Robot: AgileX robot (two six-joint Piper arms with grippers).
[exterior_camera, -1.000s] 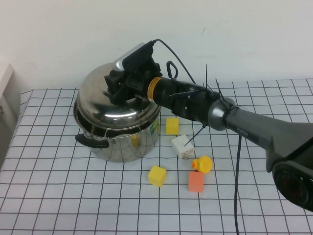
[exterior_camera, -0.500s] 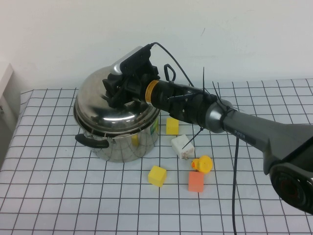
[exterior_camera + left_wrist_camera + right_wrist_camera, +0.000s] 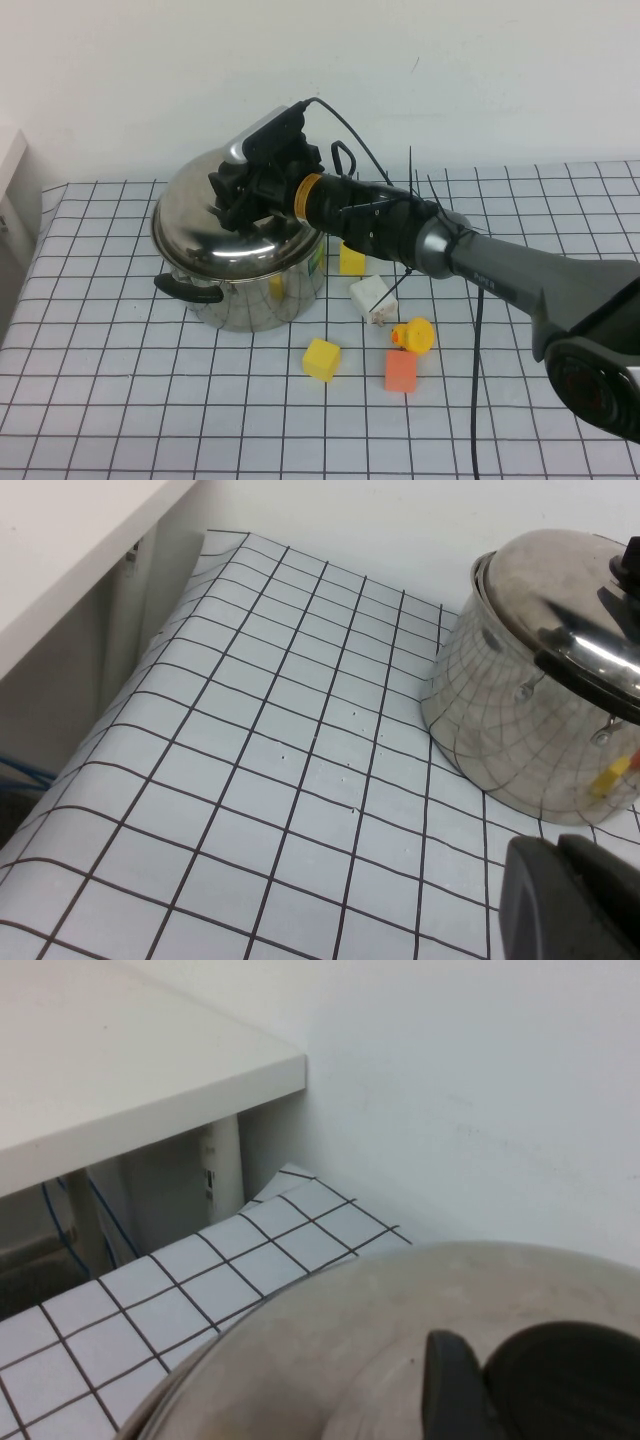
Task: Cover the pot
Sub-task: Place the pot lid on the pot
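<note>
Standing toward the desk's far-left corner, the pot (image 3: 245,285) carries its domed lid (image 3: 215,225), lying on its rim. The right gripper (image 3: 240,195) sits over the lid's top with its jaws clamped on the black knob (image 3: 560,1380). Near the pot lie yellow blocks (image 3: 322,359), a white block (image 3: 373,298), a rubber duck (image 3: 413,334) and an orange block (image 3: 401,372). The left gripper (image 3: 570,900) hangs low near the left edge; its jaws are shut.

High view downward; wrist views low (shared: lid (image 3: 225,215)).

No legible text, label, brand, number or sign is to be found on anything shown.
</note>
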